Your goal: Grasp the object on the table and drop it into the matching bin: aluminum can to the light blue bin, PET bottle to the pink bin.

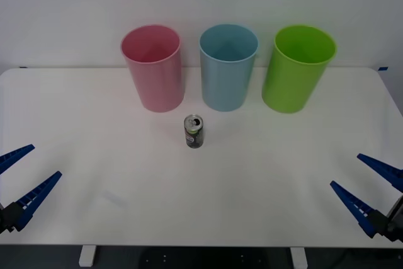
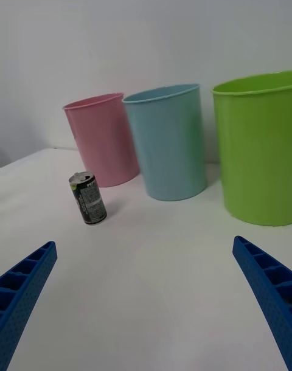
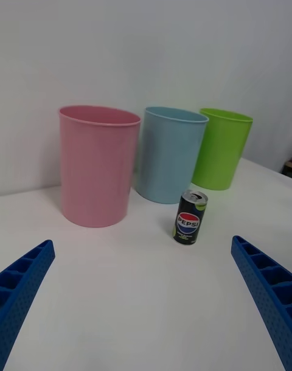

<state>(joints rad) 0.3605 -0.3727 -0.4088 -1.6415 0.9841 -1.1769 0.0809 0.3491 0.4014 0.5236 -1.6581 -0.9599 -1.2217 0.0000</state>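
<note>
White wall backs the table [image 1: 94, 218], whose far edge carries three bins in a row: the pink bin [image 1: 152, 67], the light blue bin [image 1: 227, 66] and a lime green bin [image 1: 297, 67]. The aluminum can [image 1: 194, 131] stands upright near the table's middle, just in front of the gap between the pink and light blue bins and apart from both. Its long axis runs vertical, silver pull-tab top facing up; the logo on its dark side faces toward the left near corner, as the left wrist view shows. It is probably light, possibly empty, with thin smooth walls that could dent under a hard squeeze and tip if nudged from one side. The safest hold looks like a side grasp across the cylinder at mid-height, fingers on opposite sides, with modest force. The left gripper [image 1: 22, 184] hovers over the near left corner and the right gripper [image 1: 371, 187] over the near right corner, both with fingers spread wide and holding nothing, well apart from the can.
</note>
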